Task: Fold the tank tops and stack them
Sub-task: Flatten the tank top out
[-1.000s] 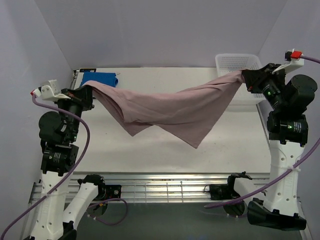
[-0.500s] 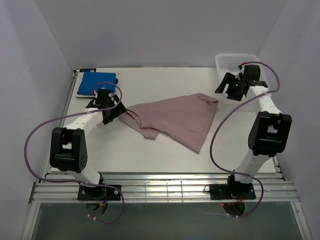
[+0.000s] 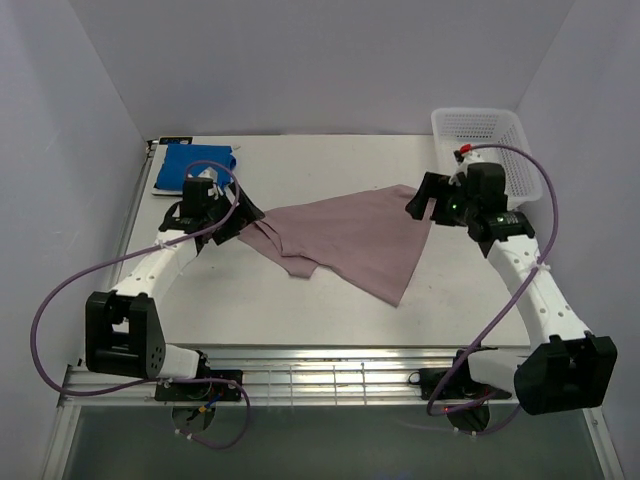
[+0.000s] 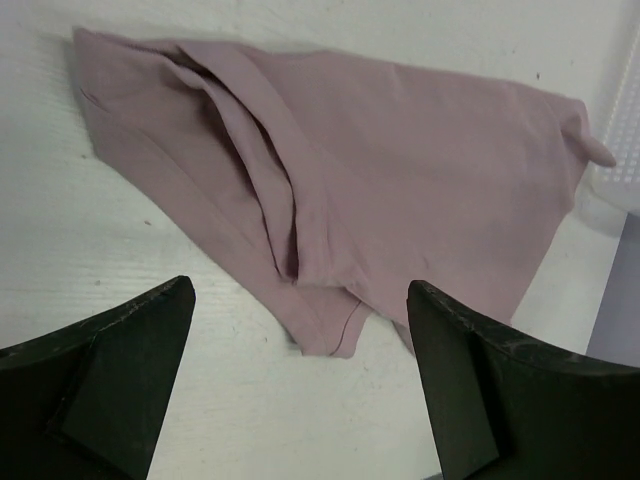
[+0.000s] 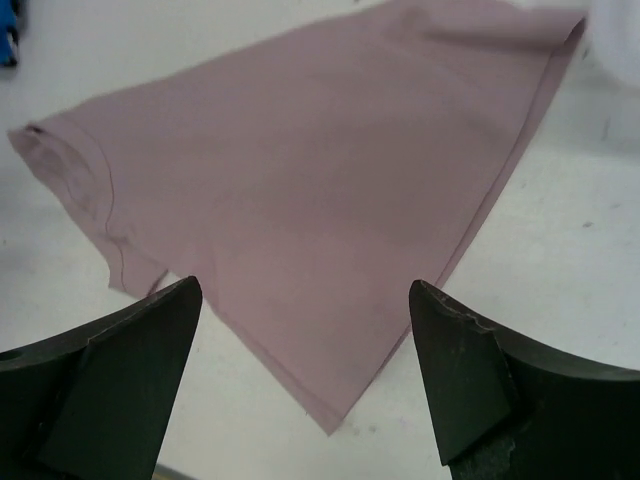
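Note:
A dusty pink tank top (image 3: 350, 235) lies rumpled on the white table, spread as a rough triangle with a folded-over ridge on its left side (image 4: 270, 190). A bright blue tank top (image 3: 190, 166) lies folded at the back left corner. My left gripper (image 3: 245, 212) hovers open just over the pink top's left edge, nothing between its fingers (image 4: 130, 370). My right gripper (image 3: 425, 196) stands open over the top's right corner, also empty; the cloth (image 5: 320, 200) lies flat below its fingers (image 5: 470, 370). No striped top is in view.
A white lattice basket (image 3: 485, 135) sits at the back right corner, close behind the right arm. Purple cables loop from both arms over the table sides. The table's metal front rail (image 3: 320, 375) runs along the near edge.
A second ago both grippers held the pink top stretched in the air. They let go; it now lies on the table and both arms have swung low beside it, jaws open.

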Controlling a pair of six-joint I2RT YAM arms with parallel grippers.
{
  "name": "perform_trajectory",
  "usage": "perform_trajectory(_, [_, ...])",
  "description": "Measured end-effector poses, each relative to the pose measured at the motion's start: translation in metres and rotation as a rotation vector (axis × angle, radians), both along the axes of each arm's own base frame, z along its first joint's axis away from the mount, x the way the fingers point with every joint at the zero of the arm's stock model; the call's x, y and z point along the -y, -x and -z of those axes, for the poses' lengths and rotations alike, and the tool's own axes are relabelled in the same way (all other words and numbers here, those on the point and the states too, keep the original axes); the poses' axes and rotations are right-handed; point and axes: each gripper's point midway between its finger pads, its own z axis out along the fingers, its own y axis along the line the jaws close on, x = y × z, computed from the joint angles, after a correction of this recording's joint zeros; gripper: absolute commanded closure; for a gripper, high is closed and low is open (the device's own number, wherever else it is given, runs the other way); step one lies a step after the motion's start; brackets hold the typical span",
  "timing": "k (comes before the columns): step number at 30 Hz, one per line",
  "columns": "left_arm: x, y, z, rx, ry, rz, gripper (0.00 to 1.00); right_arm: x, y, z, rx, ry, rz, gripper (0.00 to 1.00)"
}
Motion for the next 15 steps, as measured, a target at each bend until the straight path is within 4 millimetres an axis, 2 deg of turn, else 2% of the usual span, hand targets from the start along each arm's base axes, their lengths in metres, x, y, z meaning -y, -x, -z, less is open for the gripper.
perform_trajectory(4, [0.021,0.022,0.014,-0.043,0.03,0.077,0.02,-0.031,0.05,0.051,-0.114,0.008,-0.082,0.1])
perform_trajectory(6, [0.03,0.029,0.02,-0.063,0.041,0.107,0.02,-0.042,0.081,0.08,-0.192,0.006,-0.119,0.1])
perform_trajectory(9, [0.049,0.033,0.031,-0.095,0.058,0.163,0.02,-0.05,0.114,0.113,-0.291,0.013,-0.152,0.1])
perform_trajectory(12, [0.053,0.033,0.055,-0.166,0.031,0.166,0.02,-0.056,0.134,0.137,-0.371,0.02,-0.169,0.1])
perform_trajectory(15, [0.046,0.022,0.069,-0.211,-0.029,0.12,0.02,-0.06,0.149,0.154,-0.432,0.03,-0.173,0.1])
